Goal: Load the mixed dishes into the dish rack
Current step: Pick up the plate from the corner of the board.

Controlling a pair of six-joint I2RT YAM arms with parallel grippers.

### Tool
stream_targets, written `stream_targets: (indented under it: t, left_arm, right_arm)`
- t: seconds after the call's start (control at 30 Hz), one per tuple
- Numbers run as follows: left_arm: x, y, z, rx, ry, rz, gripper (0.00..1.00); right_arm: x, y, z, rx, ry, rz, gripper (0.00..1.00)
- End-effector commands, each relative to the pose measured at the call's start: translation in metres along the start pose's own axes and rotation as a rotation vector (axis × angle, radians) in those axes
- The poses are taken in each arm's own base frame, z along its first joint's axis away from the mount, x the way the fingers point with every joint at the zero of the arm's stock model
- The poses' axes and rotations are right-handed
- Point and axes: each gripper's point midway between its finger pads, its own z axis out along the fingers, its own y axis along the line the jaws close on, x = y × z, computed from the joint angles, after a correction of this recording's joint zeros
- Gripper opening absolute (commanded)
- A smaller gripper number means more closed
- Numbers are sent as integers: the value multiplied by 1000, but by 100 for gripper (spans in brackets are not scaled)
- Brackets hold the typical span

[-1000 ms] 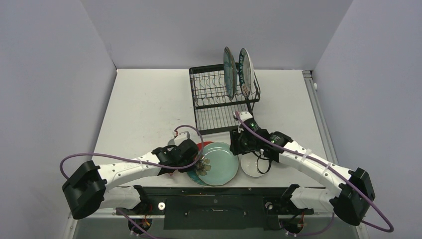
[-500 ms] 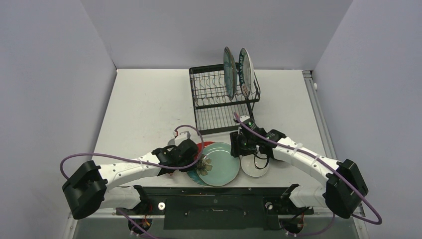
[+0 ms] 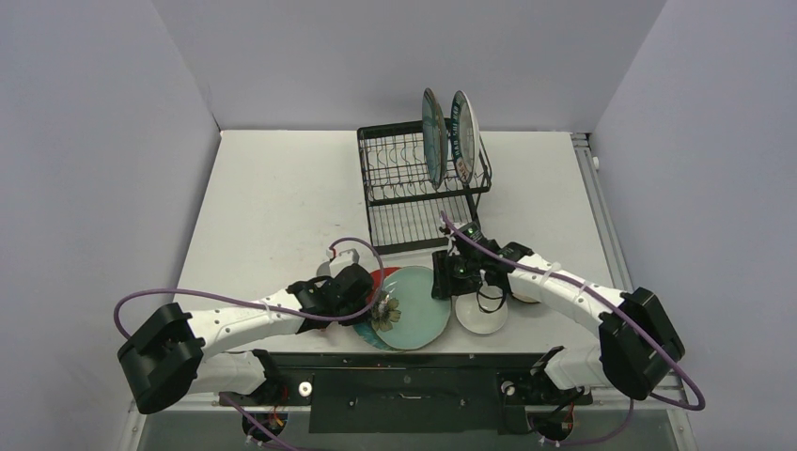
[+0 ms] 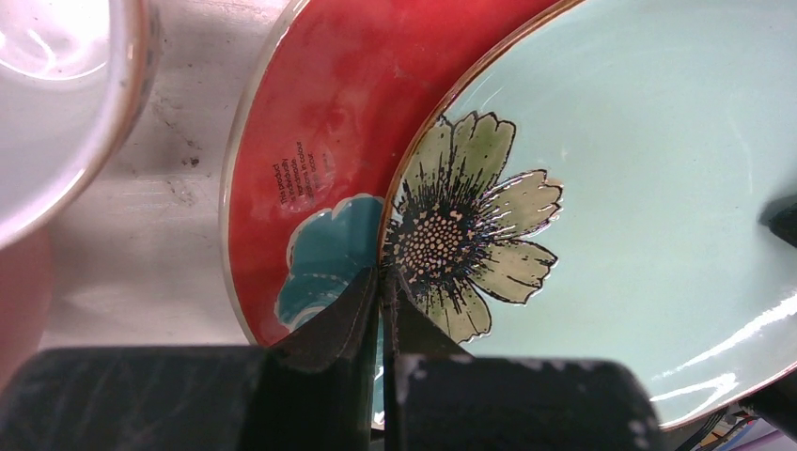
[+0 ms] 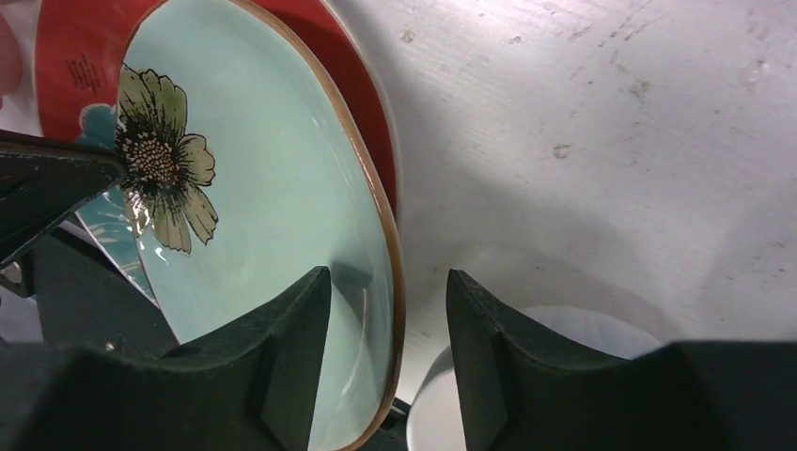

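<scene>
Left pincer [image 4: 381, 291] clamped on teal plate [image 4: 639, 188] rim, lower centre of frame; right pincer [image 5: 387, 282] half-wide, straddling the opposite rim.

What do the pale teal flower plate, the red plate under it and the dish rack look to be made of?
The pale teal plate is probably glazed ceramic: glossy, with sharp highlights and a brown rim line. The red plate looks much the same, a shiny glaze with small printed lettering. The dish rack is thin wire, seemingly black-coated metal, with a matte look.
</scene>
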Motion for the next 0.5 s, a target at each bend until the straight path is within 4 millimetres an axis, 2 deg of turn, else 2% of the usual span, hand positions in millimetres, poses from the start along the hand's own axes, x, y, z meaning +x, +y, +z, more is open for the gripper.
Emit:
stream_targets:
  t: [0.0,0.47]
  left_arm:
    - [20,30,6,-91,69,40,0]
    - [21,30,6,-82,70,42,0]
  right_arm:
    - [-3,14,6,-82,2,16,43]
    - [0,44,8,-249,21,71,33]
